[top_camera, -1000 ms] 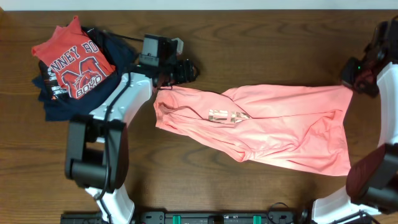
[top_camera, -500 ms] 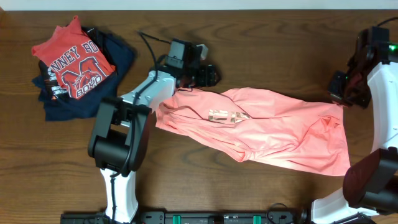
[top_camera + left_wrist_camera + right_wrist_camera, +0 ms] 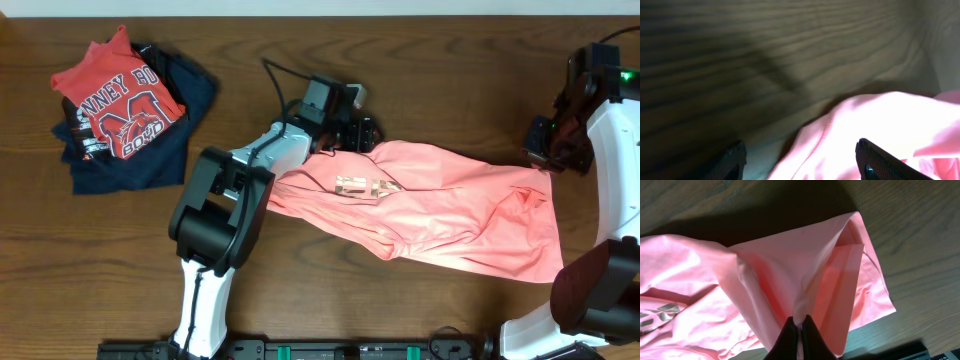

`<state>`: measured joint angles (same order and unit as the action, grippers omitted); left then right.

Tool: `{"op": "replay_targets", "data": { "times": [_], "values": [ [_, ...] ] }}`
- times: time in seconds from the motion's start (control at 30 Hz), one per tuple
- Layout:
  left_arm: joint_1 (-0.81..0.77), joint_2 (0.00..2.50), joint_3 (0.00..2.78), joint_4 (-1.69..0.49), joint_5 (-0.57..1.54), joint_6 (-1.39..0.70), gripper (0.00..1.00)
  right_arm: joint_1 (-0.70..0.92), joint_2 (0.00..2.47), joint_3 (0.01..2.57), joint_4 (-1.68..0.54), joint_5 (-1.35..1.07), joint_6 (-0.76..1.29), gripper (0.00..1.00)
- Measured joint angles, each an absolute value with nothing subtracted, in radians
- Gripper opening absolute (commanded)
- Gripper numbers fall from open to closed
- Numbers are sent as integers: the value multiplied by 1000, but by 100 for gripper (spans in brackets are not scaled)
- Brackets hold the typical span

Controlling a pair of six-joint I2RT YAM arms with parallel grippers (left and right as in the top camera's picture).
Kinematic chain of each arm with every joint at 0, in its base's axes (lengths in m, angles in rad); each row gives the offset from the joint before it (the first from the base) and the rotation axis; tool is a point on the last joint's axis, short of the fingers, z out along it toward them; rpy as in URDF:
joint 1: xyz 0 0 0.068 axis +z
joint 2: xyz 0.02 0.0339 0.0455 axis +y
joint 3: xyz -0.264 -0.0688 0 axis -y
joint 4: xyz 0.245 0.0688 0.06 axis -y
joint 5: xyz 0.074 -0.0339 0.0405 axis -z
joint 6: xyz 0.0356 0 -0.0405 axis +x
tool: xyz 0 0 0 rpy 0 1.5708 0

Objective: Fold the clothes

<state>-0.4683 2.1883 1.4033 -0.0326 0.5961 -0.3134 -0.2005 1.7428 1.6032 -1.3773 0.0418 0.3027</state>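
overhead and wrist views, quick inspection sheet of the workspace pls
Surface: dark wood table.
Job's things: pink shirt lies crumpled across the middle and right, with its gold lettering facing up.
Clutter: red shirt lies on navy garments at the far left.
Grippers: left gripper is at the shirt's far edge, fingers apart, cloth between them. Right gripper is shut on the shirt's right edge.
Cables: a black cable loops by the left arm.
Surroundings: pale strip beyond the far edge, black rail at the near edge.
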Motion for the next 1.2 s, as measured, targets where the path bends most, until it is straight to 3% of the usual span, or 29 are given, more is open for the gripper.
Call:
{"op": "replay_targets", "data": {
  "times": [0.13, 0.27, 0.5, 0.6, 0.87, 1.13, 1.17, 1.2],
  "values": [
    [-514, 2189, 1404, -37, 596, -314, 69, -200, 1743, 1603, -1376, 42, 303, 1],
    [-562, 2190, 1405, -54, 584, -316, 53, -200, 1743, 1603, -1376, 42, 303, 1],
    [-567, 2202, 1405, -49, 523, -324, 11, -200, 1743, 1603, -1377, 42, 303, 1],
    [-545, 2206, 1405, -31, 508, -343, 6, -200, 1743, 1603, -1377, 43, 303, 1],
    [-488, 2206, 1405, 64, 527, -422, 6, -200, 1743, 1603, -1376, 90, 303, 1],
    [-480, 2205, 1405, 44, 681, -446, 6, -204, 1743, 1603, -1372, 132, 303, 1],
    [-480, 2205, 1405, 42, 693, -446, 14, -205, 1743, 1603, -1372, 132, 303, 1],
    [-480, 2203, 1405, 41, 700, -447, 36, -205, 1743, 1603, -1373, 132, 303, 1]
  ]
}}
